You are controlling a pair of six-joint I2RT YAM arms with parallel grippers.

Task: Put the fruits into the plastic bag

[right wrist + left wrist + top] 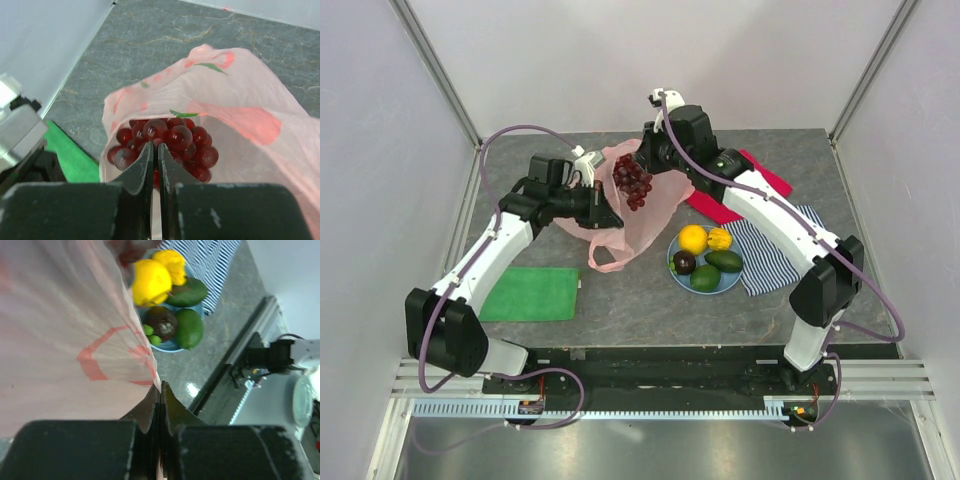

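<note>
A: Why's the left gripper [160, 392] parked out there?
B: It's clamped on the plastic bag [660, 215] rim, lifting it so the mouth gapes. The arm reaches in low from the left.
A: Right gripper [155, 150]?
B: Pinched shut on the grape bunch [632, 182], probably by the stem, which is hidden. Elbow bent, wrist tipped down, grapes hanging at the bag mouth. Other fruits [705, 262] sit on the plate [728, 287].

the grey table [640, 300] carried a green cloth [532, 294] at left, the pink plastic bag [655, 215] mid-table, and a blue plate [724, 287], striped cloth [775, 255] and red cloth [712, 207] at right.
</note>
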